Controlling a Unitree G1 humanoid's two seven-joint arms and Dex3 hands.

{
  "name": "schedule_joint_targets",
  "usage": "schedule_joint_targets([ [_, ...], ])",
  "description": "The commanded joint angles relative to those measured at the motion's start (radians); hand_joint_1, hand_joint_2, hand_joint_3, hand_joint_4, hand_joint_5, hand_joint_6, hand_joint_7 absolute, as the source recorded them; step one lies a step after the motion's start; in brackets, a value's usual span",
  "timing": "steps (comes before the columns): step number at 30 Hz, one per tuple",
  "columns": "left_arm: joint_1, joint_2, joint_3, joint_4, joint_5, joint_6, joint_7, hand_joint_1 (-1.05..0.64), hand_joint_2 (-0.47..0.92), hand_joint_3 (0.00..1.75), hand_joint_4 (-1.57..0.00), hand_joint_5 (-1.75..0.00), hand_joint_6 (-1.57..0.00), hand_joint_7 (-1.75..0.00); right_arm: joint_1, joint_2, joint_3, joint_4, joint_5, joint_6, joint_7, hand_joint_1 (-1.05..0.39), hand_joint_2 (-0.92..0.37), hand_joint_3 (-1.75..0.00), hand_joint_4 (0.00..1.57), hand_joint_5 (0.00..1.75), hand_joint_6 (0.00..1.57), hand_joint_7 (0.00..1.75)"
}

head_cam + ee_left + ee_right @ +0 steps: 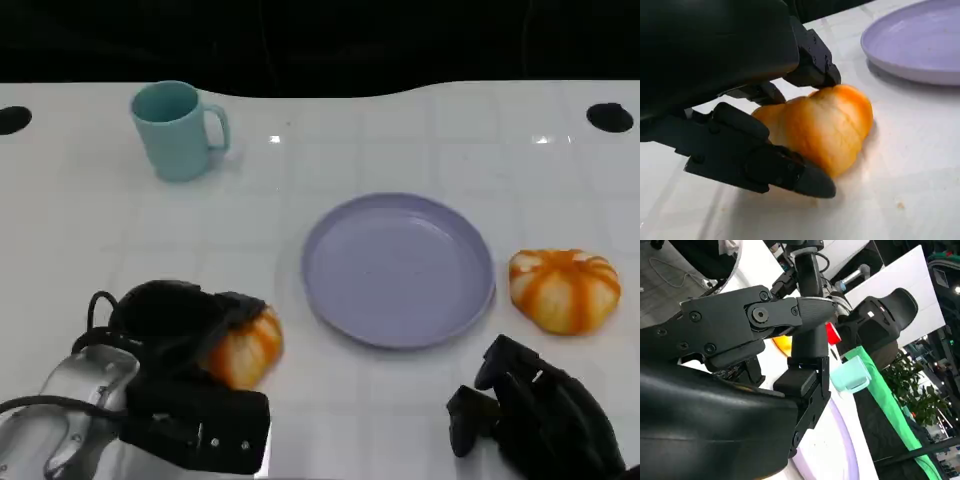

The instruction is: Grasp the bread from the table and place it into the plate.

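An orange-and-white bread roll (245,348) lies on the white table at the front left, left of the lilac plate (400,203). My left hand (175,320) is closing around it: in the left wrist view black fingers (790,172) wrap around the roll (825,125) from both sides while it rests on the table, with the plate (920,45) beyond it. A second, similar roll (565,290) sits just right of the plate. My right hand (540,415) hovers near the table's front edge, below that roll, fingers apart and holding nothing.
A teal mug (178,130) stands at the back left, well away from the plate. The table's far edge curves along the top, with dark holes at both back corners (610,117). Bare white table lies between plate and mug.
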Motion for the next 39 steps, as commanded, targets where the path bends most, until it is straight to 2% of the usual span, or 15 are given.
schedule_joint_targets([
  [1,0.010,0.014,-0.018,0.075,-0.042,-0.048,0.094,-0.34,0.81,0.56,-0.79,-1.27,-1.09,-0.06,0.007,-0.019,-0.015,0.006,0.016,0.013,0.002,-0.56,-0.92,-0.23,0.77,1.67,0.70,1.40],
  [3,0.004,0.015,-0.020,0.119,-0.053,-0.096,0.192,-0.31,0.71,0.80,-0.85,-1.33,-1.23,-0.07,0.003,-0.018,-0.017,0.016,0.018,0.008,0.006,-0.56,-0.92,-0.22,0.78,1.67,0.70,1.40],
  [4,0.000,0.017,-0.023,0.143,-0.052,-0.119,0.246,-0.30,0.65,0.94,-0.87,-1.46,-1.32,-0.13,0.000,-0.017,-0.017,0.022,0.019,0.005,0.010,-0.56,-0.92,-0.22,0.78,1.67,0.70,1.40],
  [5,-0.006,0.015,-0.025,0.170,-0.052,-0.145,0.307,-0.30,0.62,1.00,-0.86,-1.57,-1.26,-0.35,-0.001,-0.017,-0.017,0.026,0.018,-0.001,0.012,-0.56,-0.92,-0.22,0.78,1.67,0.70,1.40],
  [6,-0.011,0.012,-0.026,0.198,-0.055,-0.171,0.366,-0.29,0.59,1.09,-0.85,-1.67,-1.02,-0.96,-0.003,-0.018,-0.017,0.028,0.017,-0.003,0.012,-0.56,-0.92,-0.23,0.77,1.67,0.69,1.40],
  [7,-0.017,0.007,-0.025,0.226,-0.060,-0.196,0.419,-0.29,0.57,1.15,-0.86,-1.71,-0.91,-1.26,-0.005,-0.019,-0.017,0.031,0.016,-0.004,0.013,-0.55,-0.92,-0.23,0.77,1.68,0.69,1.40],
  [9,-0.030,-0.005,-0.029,0.271,-0.056,-0.217,0.520,-0.27,0.54,1.23,-0.87,-1.74,-0.75,-1.62,-0.008,-0.020,-0.018,0.036,0.018,0.000,0.013,-0.55,-0.92,-0.24,0.77,1.68,0.69,1.40],
  [10,-0.036,-0.010,-0.031,0.285,-0.052,-0.219,0.558,-0.27,0.53,1.26,-0.85,-1.74,-0.71,-1.68,-0.009,-0.020,-0.018,0.038,0.016,-0.002,0.014,-0.55,-0.92,-0.24,0.78,1.68,0.69,1.40],
  [15,-0.049,-0.061,-0.004,0.332,-0.103,-0.254,0.734,-0.24,0.40,1.41,-0.84,-1.75,-0.68,-1.74,-0.011,-0.020,-0.019,0.041,0.013,-0.011,0.013,-0.56,-0.92,-0.24,0.79,1.67,0.69,1.41],
  [19,-0.048,-0.149,0.071,0.278,-0.231,-0.229,0.725,-0.21,0.41,1.47,-0.83,-1.75,-0.64,-1.75,-0.014,-0.022,-0.021,0.045,0.015,-0.005,0.014,-0.56,-0.92,-0.22,0.78,1.67,0.69,1.40],
  [24,-0.085,-0.188,0.086,0.258,-0.256,-0.215,0.720,-0.18,0.39,1.51,-0.84,-1.75,-0.64,-1.75,-0.016,-0.022,-0.022,0.047,0.014,-0.004,0.016,-0.55,-0.92,-0.23,0.78,1.67,0.69,1.39],
  [30,-0.210,-0.215,0.037,0.301,-0.205,-0.243,0.753,-0.18,0.27,1.45,-0.87,-1.75,-0.67,-1.75,-0.016,-0.020,-0.021,0.050,0.005,-0.013,0.010,-0.56,-0.92,-0.24,0.78,1.68,0.70,1.40],
  [34,-0.297,-0.226,-0.019,0.355,-0.170,-0.260,0.720,-0.23,0.26,1.41,-0.89,-1.75,-0.70,-1.74,-0.016,-0.019,-0.022,0.052,0.006,-0.015,0.012,-0.56,-0.92,-0.24,0.78,1.67,0.70,1.40],
  [39,-0.380,-0.267,-0.071,0.441,-0.158,-0.259,0.692,-0.31,0.33,1.30,-0.90,-1.75,-0.77,-1.68,-0.017,-0.019,-0.024,0.056,0.008,-0.016,0.016,-0.56,-0.92,-0.23,0.78,1.67,0.70,1.39],
])
